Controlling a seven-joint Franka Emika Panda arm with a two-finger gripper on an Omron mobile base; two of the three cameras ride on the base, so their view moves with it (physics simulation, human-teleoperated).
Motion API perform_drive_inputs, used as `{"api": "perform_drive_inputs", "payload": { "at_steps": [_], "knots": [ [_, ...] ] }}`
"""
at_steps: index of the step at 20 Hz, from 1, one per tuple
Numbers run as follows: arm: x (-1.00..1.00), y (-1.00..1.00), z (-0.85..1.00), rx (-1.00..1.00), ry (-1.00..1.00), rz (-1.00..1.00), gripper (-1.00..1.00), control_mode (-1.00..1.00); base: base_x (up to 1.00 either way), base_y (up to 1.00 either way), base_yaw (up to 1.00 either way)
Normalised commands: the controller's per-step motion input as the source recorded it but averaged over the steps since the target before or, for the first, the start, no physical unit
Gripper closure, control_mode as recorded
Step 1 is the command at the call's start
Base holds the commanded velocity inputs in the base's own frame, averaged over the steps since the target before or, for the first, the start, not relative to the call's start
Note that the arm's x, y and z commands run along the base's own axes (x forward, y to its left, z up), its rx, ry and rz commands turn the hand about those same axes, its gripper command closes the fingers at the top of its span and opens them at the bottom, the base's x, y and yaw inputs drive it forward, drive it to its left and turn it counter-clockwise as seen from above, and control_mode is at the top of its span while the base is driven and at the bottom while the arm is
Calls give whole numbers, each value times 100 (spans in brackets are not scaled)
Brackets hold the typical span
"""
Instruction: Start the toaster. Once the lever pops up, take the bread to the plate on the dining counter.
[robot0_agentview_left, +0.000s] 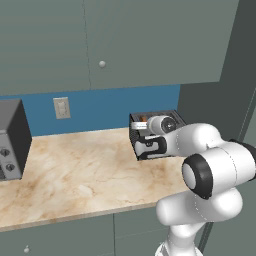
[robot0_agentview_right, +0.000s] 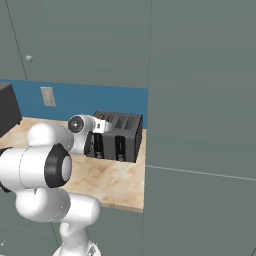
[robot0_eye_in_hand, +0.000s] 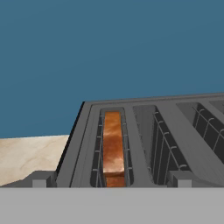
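The gripper (robot0_eye_in_hand: 112, 183) hangs just over the near edge of the toaster (robot0_eye_in_hand: 144, 135), its fingertips (robot0_eye_in_hand: 41, 179) spread wide to either side of the leftmost slot, pinching nothing. The bread (robot0_eye_in_hand: 113, 148) stands on edge in that slot, sunk between the wires. Behind it runs the marbled counter (robot0_agentview_left: 75, 175) and blue wall (robot0_eye_in_hand: 109, 48).

Grey-green cabinets (robot0_agentview_left: 100, 45) hang above a blue wall (robot0_agentview_left: 105, 107) with a pale outlet (robot0_agentview_left: 62, 107) behind the marbled counter (robot0_agentview_left: 75, 175).

a glossy white arm (robot0_agentview_left: 210, 165) of rounded segments, black bands at its joints, dark pincer (robot0_eye_in_hand: 111, 183) tips.
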Motion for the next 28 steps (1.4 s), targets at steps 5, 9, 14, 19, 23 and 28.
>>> {"api": "perform_drive_inputs", "payload": {
  "at_steps": [5, 9, 14, 19, 23, 28],
  "knots": [
    [0, 0, 0, 0, 0, 0, -100, -100, 0, 0, 0],
    [0, 0, 0, 0, 0, 0, -100, -100, 0, 0, 0],
    [0, 0, 0, 0, 0, 0, -100, -100, 0, 0, 0],
    [0, 0, 0, 0, 0, 0, -100, -100, 0, 0, 0],
    [0, 0, 0, 0, 0, 0, -100, -100, 0, 0, 0],
    [0, 0, 0, 0, 0, 0, -100, -100, 0, 0, 0]
  ]
}}
